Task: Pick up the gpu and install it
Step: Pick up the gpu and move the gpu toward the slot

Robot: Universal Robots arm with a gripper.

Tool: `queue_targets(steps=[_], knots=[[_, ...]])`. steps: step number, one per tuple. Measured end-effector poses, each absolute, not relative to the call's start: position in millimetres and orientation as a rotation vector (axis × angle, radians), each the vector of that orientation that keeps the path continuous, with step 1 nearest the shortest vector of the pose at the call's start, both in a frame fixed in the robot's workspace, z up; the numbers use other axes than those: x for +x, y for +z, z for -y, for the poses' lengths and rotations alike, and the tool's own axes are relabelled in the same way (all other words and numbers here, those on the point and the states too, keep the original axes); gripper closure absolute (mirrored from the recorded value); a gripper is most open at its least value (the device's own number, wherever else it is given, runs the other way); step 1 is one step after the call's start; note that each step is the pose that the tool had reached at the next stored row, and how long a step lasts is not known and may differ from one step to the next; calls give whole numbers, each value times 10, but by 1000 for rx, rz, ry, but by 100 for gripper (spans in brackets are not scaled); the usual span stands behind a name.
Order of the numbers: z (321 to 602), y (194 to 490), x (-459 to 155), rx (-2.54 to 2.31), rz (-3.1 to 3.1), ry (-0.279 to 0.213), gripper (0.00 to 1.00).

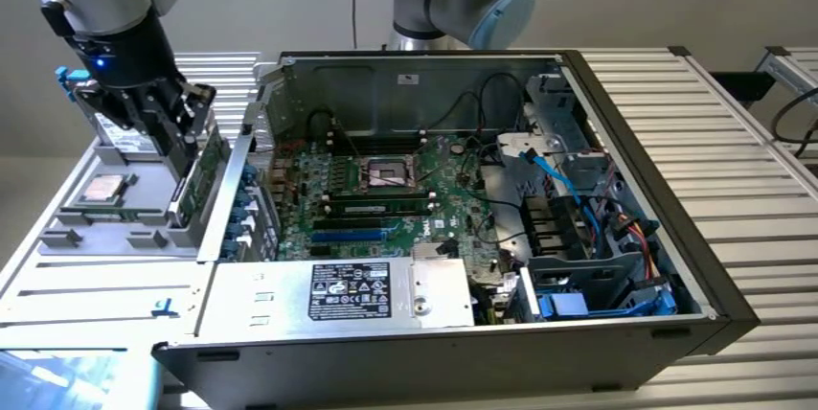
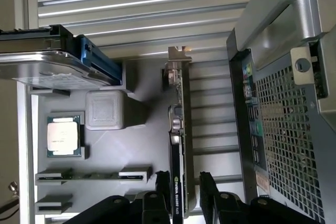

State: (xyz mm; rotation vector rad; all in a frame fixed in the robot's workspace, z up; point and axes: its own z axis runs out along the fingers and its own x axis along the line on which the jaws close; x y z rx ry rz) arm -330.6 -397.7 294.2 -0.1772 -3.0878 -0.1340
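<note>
Green card [image 2: 181, 129] stands on its edge in the gray tray [image 2: 149, 145]. Your end effector [image 2: 184, 178] is open, one finger on each side of it.

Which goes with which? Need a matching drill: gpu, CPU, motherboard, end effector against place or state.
A. gpu
B. CPU
C. motherboard
D. end effector

1. inside the open case
2. open, fingers either side of the gpu
3. flat in a tray pocket
4. on edge in the tray

Pairs: A-4, B-3, C-1, D-2
</note>
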Motion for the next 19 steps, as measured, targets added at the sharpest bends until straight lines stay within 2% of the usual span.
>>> queue_targets(steps=[3,4,19], knots=[[3977,2888,-3306,-183,3088,-134,60],[3977,2868,-3306,-185,3087,-134,54],[3975,2596,-3333,-229,3086,-135,54]])
